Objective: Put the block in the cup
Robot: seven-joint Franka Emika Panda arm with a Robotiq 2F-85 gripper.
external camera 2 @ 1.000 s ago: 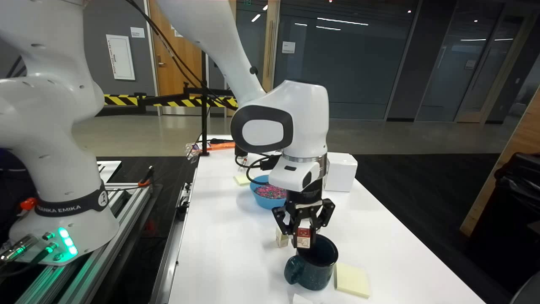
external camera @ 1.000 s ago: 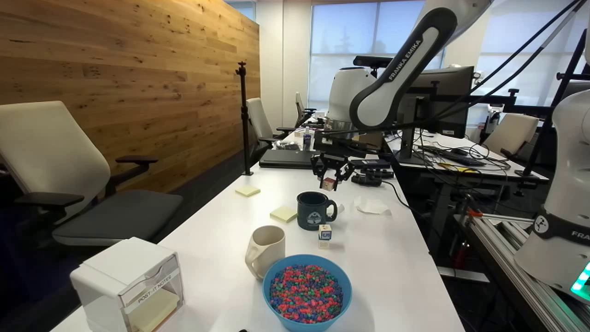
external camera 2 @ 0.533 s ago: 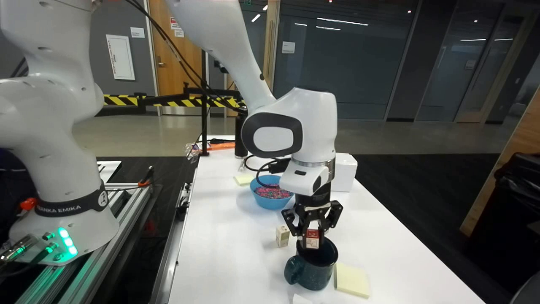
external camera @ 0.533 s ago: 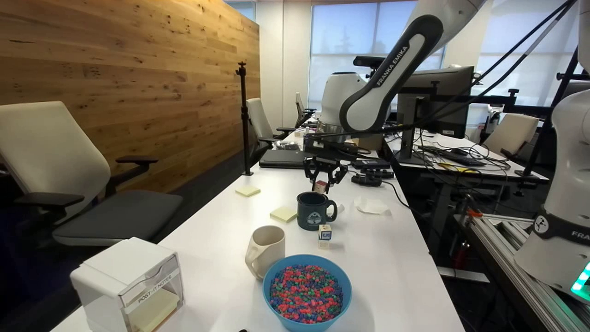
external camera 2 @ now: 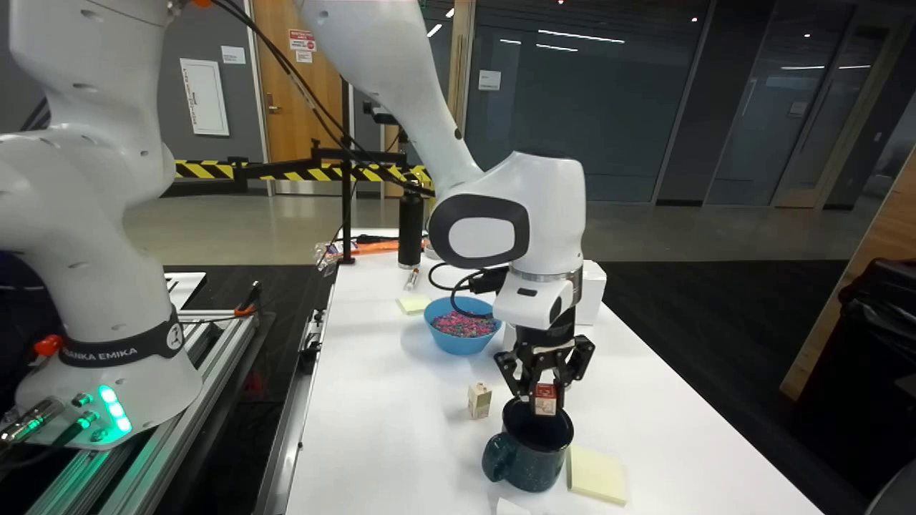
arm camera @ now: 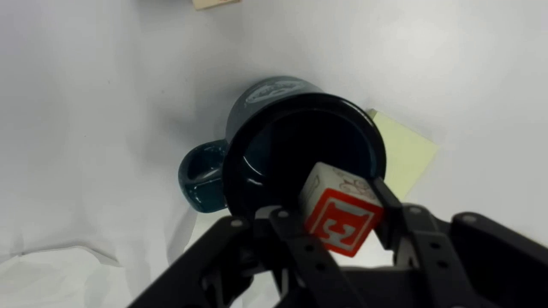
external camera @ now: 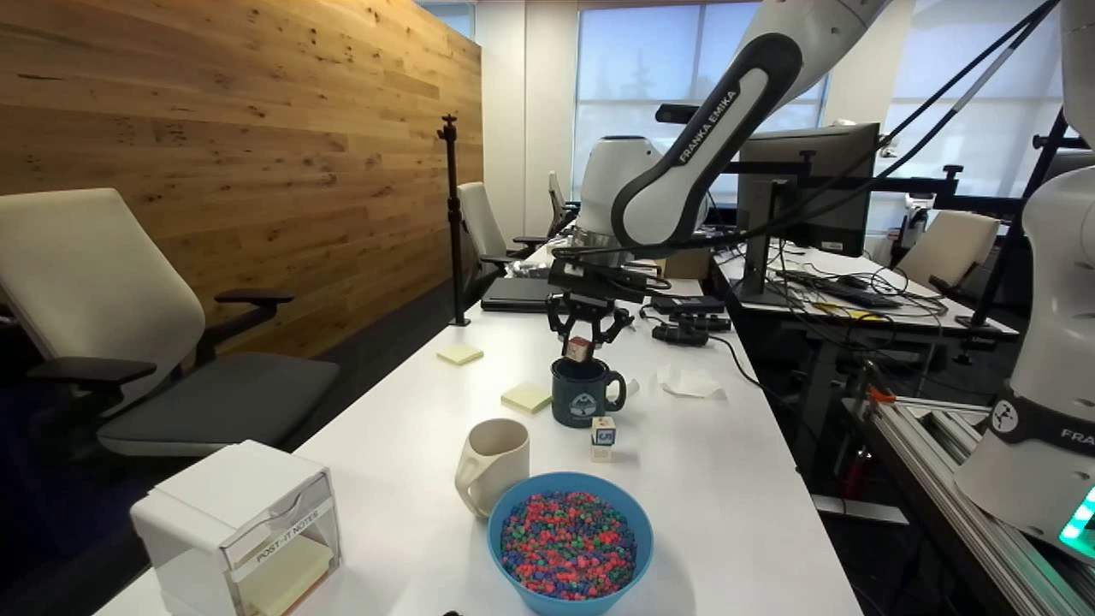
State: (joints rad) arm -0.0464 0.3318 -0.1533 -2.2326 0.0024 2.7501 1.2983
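Note:
The block [external camera: 578, 349] is a small wooden cube with a red face bearing a letter E. It also shows in an exterior view [external camera 2: 545, 399] and in the wrist view [arm camera: 342, 214]. My gripper [external camera: 582, 344] is shut on it, and the block sits tilted between the fingertips. The cup [external camera: 575, 404] is a dark navy glossy mug, upright on the table; it also shows in an exterior view [external camera 2: 535, 463] and in the wrist view [arm camera: 257, 162]. The block is above the cup's opening, toward one side of the rim in the wrist view. The cup's bottom is dark.
Other lettered blocks [external camera: 603, 432] appear stacked close to the cup. A beige mug [external camera: 496, 469] and a blue bowl [external camera: 642, 556] of colourful bits stand nearby. A yellow note pad [external camera 2: 598, 475] lies beside the cup. Crumpled paper [external camera: 691, 383] lies on its handle side.
My gripper has carried the block sideways, from the cup's handle side to over its opening. It has come slightly lower. The cup has not moved.

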